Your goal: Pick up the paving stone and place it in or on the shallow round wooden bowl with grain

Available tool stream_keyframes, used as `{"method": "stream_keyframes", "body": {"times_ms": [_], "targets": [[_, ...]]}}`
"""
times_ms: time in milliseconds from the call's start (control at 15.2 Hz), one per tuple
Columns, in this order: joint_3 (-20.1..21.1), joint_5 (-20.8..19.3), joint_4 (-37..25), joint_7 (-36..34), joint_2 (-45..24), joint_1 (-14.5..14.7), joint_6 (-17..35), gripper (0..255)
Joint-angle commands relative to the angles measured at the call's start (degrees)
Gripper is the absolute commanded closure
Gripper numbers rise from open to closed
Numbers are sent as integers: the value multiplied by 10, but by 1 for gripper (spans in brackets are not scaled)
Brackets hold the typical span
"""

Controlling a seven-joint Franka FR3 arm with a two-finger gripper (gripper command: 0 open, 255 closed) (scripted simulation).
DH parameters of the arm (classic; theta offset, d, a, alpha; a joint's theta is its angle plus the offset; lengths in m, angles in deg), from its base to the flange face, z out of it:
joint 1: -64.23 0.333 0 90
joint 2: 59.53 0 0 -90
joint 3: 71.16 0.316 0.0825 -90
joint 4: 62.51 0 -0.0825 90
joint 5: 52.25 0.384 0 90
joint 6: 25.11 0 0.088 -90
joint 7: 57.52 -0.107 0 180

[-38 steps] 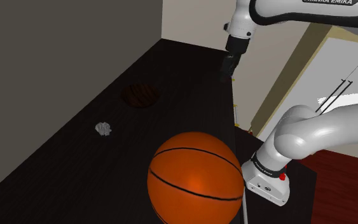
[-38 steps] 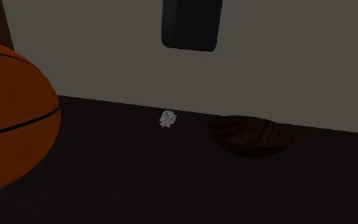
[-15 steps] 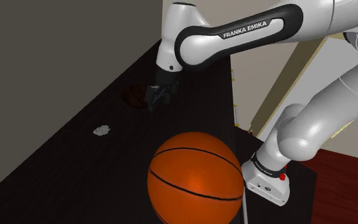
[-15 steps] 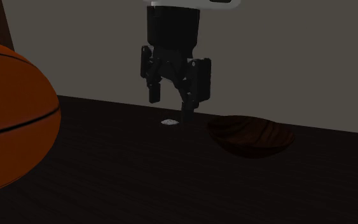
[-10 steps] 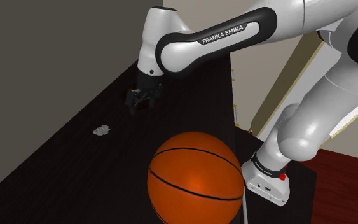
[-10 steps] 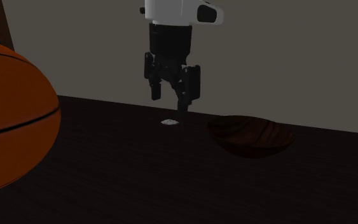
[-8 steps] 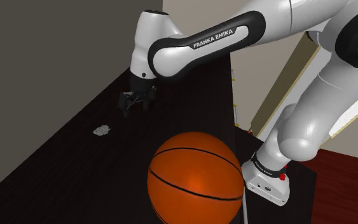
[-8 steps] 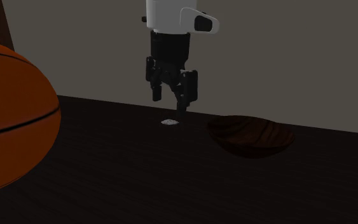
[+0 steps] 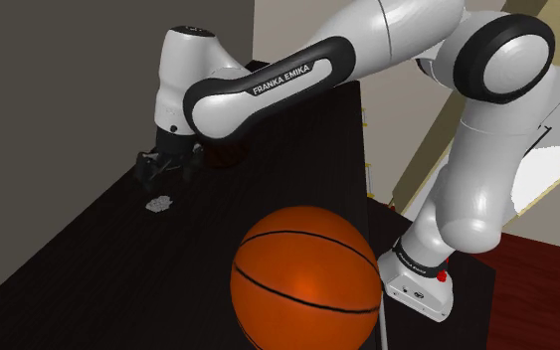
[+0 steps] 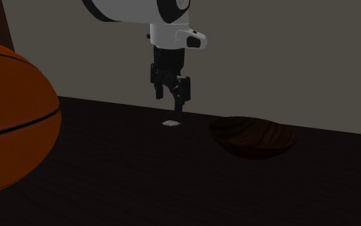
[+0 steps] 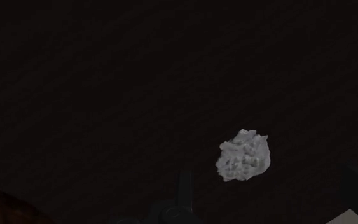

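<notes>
Beside the bowl (image 10: 256,138), on its basketball side and a little nearer the wall (image 10: 288,58), the paving stone (image 10: 170,123) lies on the dark surface (image 10: 172,186). It is a small, pale grey, rough-edged lump, and it sits apart from the bowl, touching neither the bowl nor the ball. The bowl itself is shallow, round and brown, with darker grain bands showing on its outer side; it stands upright on the surface.

Directly above the stone (image 9: 158,204) hangs the black hand (image 10: 168,103), pointing down, with a clear gap between fingertips and stone. In the wrist view the two fingers stand apart, so the hand (image 11: 269,188) is open and grips nothing; the stone (image 11: 244,156) appears between them, closer to one finger than the other, with dark surface (image 11: 107,76) all round it.

Farther from the bowl than the stone is, an orange basketball (image 10: 12,122) with black seams rests on the surface. In the shoulder view the ball (image 9: 305,278) sits nearest the robot's stand (image 9: 422,283), and the white arm (image 9: 268,85) arches over the surface (image 9: 118,259) to carry the hand (image 9: 163,169) above the stone.
</notes>
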Motion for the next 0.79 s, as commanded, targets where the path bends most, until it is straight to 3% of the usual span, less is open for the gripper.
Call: {"method": "stream_keyframes", "body": {"times_ms": [0, 726], "targets": [[-2, -10, -14, -11, -20, 7, 8, 0], [-7, -26, -14, -21, -56, 18, 44, 0]]}}
